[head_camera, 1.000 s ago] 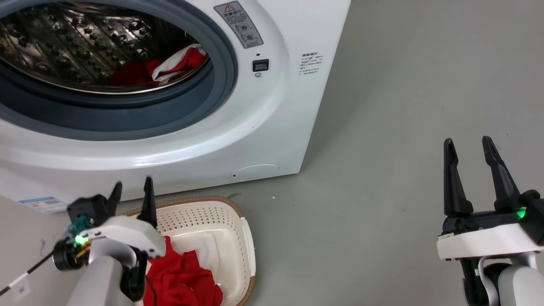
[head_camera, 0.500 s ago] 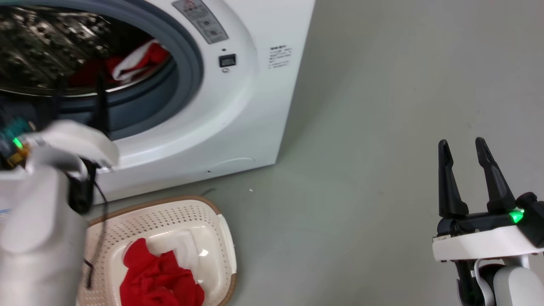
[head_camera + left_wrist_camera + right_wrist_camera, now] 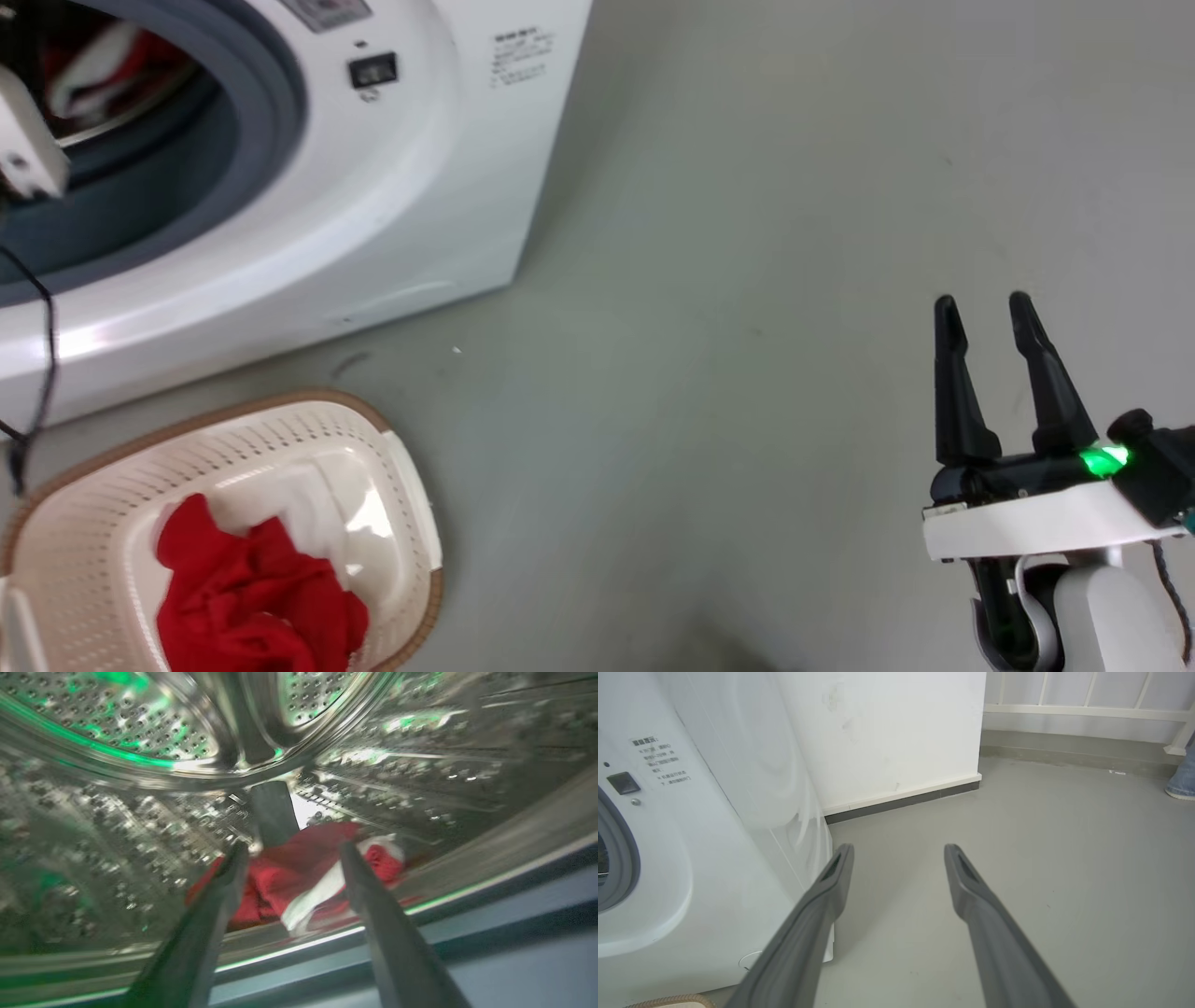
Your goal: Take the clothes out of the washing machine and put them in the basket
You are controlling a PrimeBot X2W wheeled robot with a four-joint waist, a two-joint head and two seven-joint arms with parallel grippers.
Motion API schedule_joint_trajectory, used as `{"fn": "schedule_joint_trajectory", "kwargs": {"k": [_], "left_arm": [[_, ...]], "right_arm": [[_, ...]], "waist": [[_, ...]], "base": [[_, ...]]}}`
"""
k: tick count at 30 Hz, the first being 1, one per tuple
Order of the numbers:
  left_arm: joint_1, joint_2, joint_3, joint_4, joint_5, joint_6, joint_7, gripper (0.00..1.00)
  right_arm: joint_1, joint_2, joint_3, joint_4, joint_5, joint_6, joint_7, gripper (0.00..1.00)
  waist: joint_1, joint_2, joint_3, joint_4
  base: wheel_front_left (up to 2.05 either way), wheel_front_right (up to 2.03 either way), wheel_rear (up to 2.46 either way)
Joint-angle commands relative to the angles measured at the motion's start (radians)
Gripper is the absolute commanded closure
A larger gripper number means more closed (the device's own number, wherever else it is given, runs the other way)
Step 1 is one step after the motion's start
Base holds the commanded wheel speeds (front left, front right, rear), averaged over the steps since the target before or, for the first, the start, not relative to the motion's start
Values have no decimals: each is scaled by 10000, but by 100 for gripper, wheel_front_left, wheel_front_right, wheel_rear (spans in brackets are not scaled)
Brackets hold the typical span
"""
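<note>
My left gripper (image 3: pixel 294 847) is in the mouth of the washer (image 3: pixel 420 187), pointing into the drum (image 3: pixel 140 732). Its fingers stand wide apart and hold nothing. A red garment (image 3: pixel 299 872) with a white band lies low in the drum just past the fingertips, close to the front lip. I cannot tell whether the tips touch it. In the head view this garment is a red and white blur at the top left, inside the grey ring (image 3: pixel 271 121), with a pale part of my left arm (image 3: pixel 23 140) in front of it.

The basket (image 3: pixel 280 403) sits on the floor (image 3: pixel 700 280) just in front of the washer, below its opening. A red heap (image 3: pixel 252 597) lies in it, partly over a white cloth (image 3: pixel 289 504).

My right gripper (image 3: pixel 983 301) hangs over bare floor, well apart from the washer and the basket. Its fingers are spread and empty. Its wrist view looks past the washer's side to a white wall (image 3: pixel 901 728), and a person's shoe (image 3: pixel 1181 791) shows at the far right edge.
</note>
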Motion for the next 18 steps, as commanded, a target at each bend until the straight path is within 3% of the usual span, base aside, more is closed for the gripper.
{"fn": "schedule_joint_trajectory", "kwargs": {"k": [1, 5, 9, 12, 13, 18], "left_arm": [[-516, 285, -207, 26, -124, -9, 517, 0], [-1140, 649, -854, -142, -454, -17, 1611, 0], [-1939, 1488, -1733, -428, -1124, -11, 3547, 0], [-2171, 1739, -1886, -454, -1423, -10, 4287, 0], [-2311, 1953, -1927, -464, -1725, -12, 4986, 0], [-2411, 2255, -1920, -566, -2090, -13, 6038, 0]], "right_arm": [[-216, 19, 100, 33, 131, -3, -56, 0], [-331, 18, 226, -52, 318, -3, -52, 0], [-470, 16, 456, -152, 576, -3, -50, 0], [-489, 16, 541, -175, 646, -3, -50, 0], [-485, 15, 602, -167, 685, -3, -50, 0], [-472, 16, 665, -186, 776, -3, -51, 0]], "waist": [[-1, 0, 636, -449], [-1, 0, 997, -658], [-1, 0, 1509, -974], [-1, 0, 1673, -1087], [-1, 0, 1784, -1190], [-1, 0, 1972, -1339]], "base": [[0, 0, 0], [0, 0, 0], [0, 0, 0], [0, 0, 0], [0, 0, 0], [0, 0, 0]]}}
